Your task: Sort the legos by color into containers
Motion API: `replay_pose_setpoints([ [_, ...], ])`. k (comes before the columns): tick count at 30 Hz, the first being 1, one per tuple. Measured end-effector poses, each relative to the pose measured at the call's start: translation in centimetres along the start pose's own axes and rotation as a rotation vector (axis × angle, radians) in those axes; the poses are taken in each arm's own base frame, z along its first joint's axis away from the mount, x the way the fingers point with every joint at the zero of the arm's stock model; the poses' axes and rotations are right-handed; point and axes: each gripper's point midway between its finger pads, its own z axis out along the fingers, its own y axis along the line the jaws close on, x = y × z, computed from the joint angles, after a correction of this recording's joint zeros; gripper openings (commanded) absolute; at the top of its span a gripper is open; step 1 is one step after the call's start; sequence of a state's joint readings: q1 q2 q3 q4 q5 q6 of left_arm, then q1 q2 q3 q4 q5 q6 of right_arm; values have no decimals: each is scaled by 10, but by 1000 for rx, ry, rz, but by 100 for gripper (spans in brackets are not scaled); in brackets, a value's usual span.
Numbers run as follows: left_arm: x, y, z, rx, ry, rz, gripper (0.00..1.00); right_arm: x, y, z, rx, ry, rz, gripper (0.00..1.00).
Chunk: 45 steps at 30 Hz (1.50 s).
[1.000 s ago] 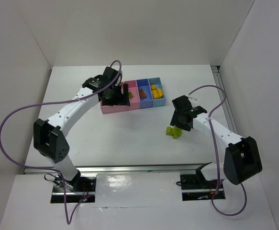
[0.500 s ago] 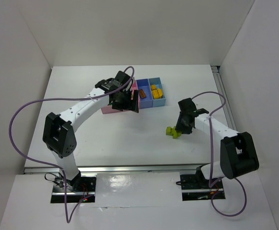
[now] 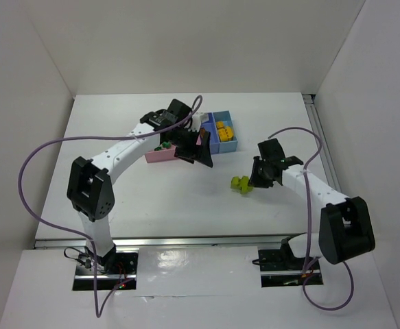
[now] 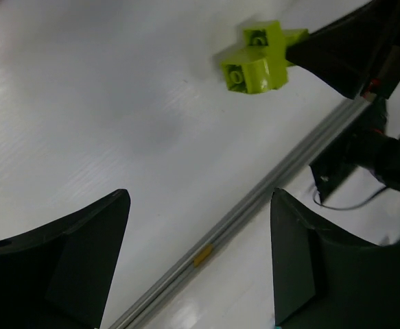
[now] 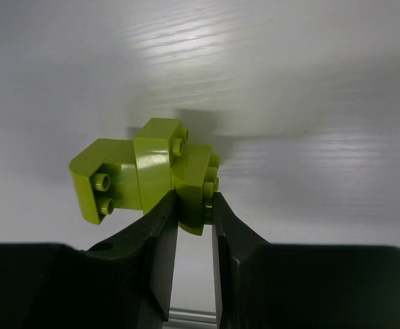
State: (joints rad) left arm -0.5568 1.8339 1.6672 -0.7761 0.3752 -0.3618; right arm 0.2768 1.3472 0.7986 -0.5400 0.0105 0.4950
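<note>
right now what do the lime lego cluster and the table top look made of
Lime lego cluster: likely hard moulded plastic, glossy, given bright highlights and crisp studs. Table top: white, semi-matte, perhaps ribbed plastic sheet or laminate; fine parallel lines with soft sheen.

This is a robotics lab cell, not a lived-in room. A white table (image 3: 151,199) stands boxed in by plain white panels (image 3: 206,41) at 9, 12 and 3 o'clock, like a purpose-built recording enclosure. At 6 o'clock an aluminium rail (image 3: 200,240) runs along the near edge. Two white-and-black robot arms, the left arm (image 3: 117,149) and the right arm (image 3: 302,179), are fixed there on base mounts (image 3: 282,260) with bare wiring showing. Loose purple cables (image 3: 22,184) loop from the bases to the wrists. The only goods are test props: joined plastic bins (image 3: 160,157) toward 12 o'clock and lime green lego bricks (image 3: 241,184) toward 4 o'clock.
</note>
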Motion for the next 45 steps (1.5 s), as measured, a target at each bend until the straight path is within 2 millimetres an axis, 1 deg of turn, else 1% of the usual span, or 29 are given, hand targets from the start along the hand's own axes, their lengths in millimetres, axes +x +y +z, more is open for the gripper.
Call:
replay_pose_setpoints([
  [4, 4, -18, 4, 148, 36, 14, 84, -4, 30, -21, -184, -18, -79, 2],
  [5, 3, -21, 3, 165, 30, 35, 86, -4, 38, -26, -229, -12, -100, 2],
  [6, 2, -22, 3, 170, 25, 50, 89, -4, 51, -32, -299, 6, -131, 2],
  [8, 3, -27, 3, 183, 14, 103, 92, -5, 68, -39, -389, 36, -172, 2],
  [11, 9, -29, 3, 172, 14, 189, 92, -7, 93, -44, -519, 101, -230, 2],
  [13, 12, -28, 2, 147, 11, 231, 92, -5, 103, -44, -579, 159, -253, 4],
  [15, 18, -22, -3, 109, 7, 278, 92, -3, 110, -43, -625, 214, -268, 5],
  [20, 20, -17, -22, 46, -38, 355, 92, 11, 115, -39, -709, 346, -268, 5],
  [23, 24, -17, -27, 27, -45, 386, 92, 20, 117, -41, -752, 409, -251, 5],
  [25, 29, -19, -25, 31, -35, 394, 90, 22, 120, -43, -778, 434, -245, 5],
  [27, 32, -22, -23, 40, -26, 411, 90, 21, 123, -45, -802, 443, -246, 5],
  [31, 39, -36, -19, 81, -7, 444, 91, 20, 127, -46, -827, 451, -245, 5],
  [34, 46, -44, -9, 100, 26, 460, 91, 20, 129, -47, -837, 456, -242, 5],
  [38, 57, -48, 2, 110, 73, 466, 91, 20, 129, -46, -845, 468, -236, 5],
  [39, 60, -49, 4, 111, 83, 469, 88, 20, 130, -46, -848, 470, -234, 5],
  [42, 63, -49, 7, 107, 95, 472, 84, 18, 130, -46, -854, 470, -231, 5],
  [44, 64, -48, 9, 99, 101, 470, 77, 16, 131, -46, -857, 467, -229, 5],
  [45, 64, -46, 10, 92, 104, 470, 75, 16, 131, -46, -858, 467, -228, 5],
])
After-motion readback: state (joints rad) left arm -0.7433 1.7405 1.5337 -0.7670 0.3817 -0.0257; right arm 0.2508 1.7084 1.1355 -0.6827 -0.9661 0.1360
